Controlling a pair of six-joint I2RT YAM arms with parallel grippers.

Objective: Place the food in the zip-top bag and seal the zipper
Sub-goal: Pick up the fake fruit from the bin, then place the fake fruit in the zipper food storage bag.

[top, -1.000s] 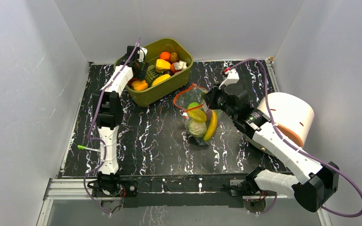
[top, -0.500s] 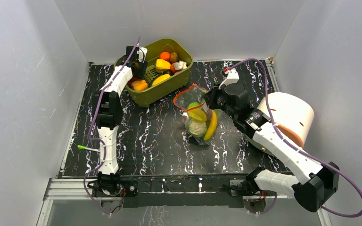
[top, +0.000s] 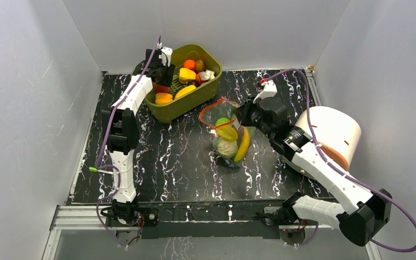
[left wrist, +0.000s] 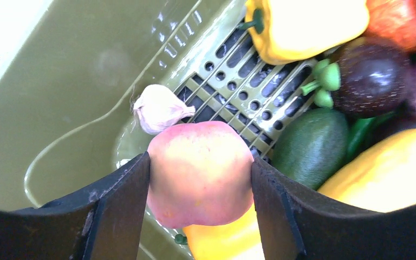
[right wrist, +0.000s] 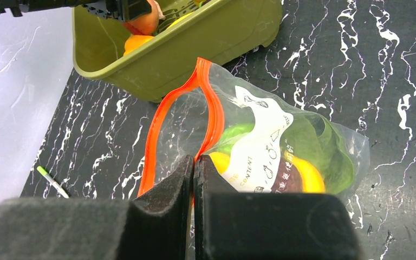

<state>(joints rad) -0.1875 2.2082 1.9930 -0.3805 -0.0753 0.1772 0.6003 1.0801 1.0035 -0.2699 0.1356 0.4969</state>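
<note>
**left claw clamped on a fruit in the tub, right claw pinching the bag's zipper**

far left on the black marbled table lies a thin stick with a green tip, apart from everything else. the left arm reaches up the left side into the olive-green tub at the back. there the left gripper is closed on a pink-red fruit, with one dark finger pressed to each side of it. whether the fruit is clear of the tub's slotted floor cannot be told.

a pale garlic bulb sits just behind the fruit. a yellow pepper, a dark purple ball with a green stem, a dark green oval piece and a large yellow piece crowd the tub to the right of it.

right of the tub, mid-table, stands the zip-top bag. its mouth is spread into an open loop that faces the tub. inside it are a yellow banana, a pale green cabbage, a round yellow piece and a green leaf.

the right gripper is shut tight on the zipper, the red-orange strip running in between its pressed-together fingers at the near side of the mouth. the right arm stretches back to the lower right. a white cylinder with an orange face lies at the table's right edge, just beside that arm.
</note>
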